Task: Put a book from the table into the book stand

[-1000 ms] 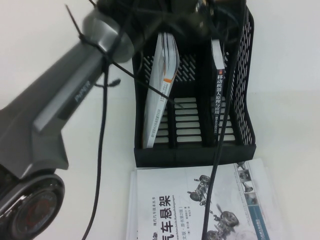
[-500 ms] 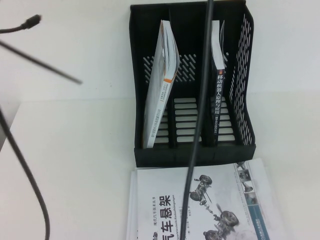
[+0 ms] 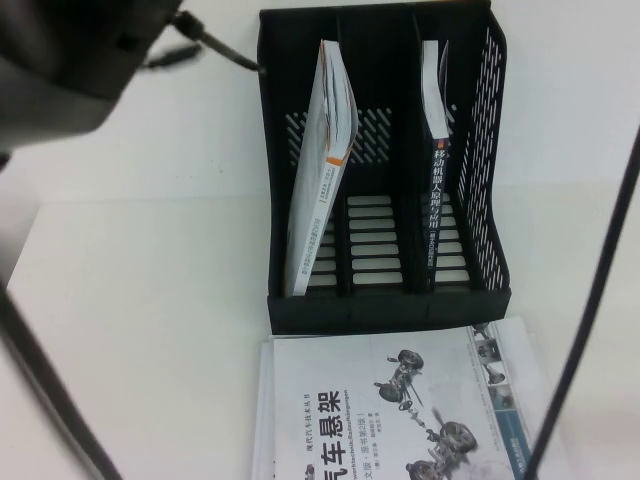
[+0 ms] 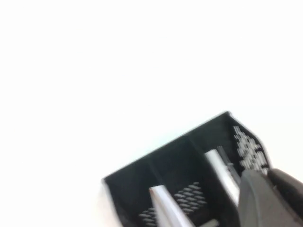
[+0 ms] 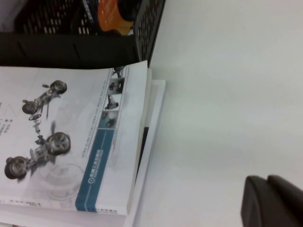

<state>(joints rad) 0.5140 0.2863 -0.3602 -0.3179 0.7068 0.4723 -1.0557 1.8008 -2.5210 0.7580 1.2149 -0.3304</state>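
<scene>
The black book stand stands at the back of the white table. The dark navy book stands upright in the stand's right compartment, spine with white characters facing me. Its orange cover patch shows in the right wrist view. My left gripper is shut and empty, high above the stand. My right gripper is shut and empty, over bare table to the right of the books lying flat. In the high view only a blurred part of the left arm shows at the top left.
A white book with an orange-marked spine leans in the stand's left compartment. A white book with a car-suspension drawing lies flat in front of the stand, on top of another white-edged book. A black cable hangs at the right.
The left arm has swung out of the middle of the high view to the top left corner. The hanging cable has moved from the centre to the right edge. The books have not moved.
</scene>
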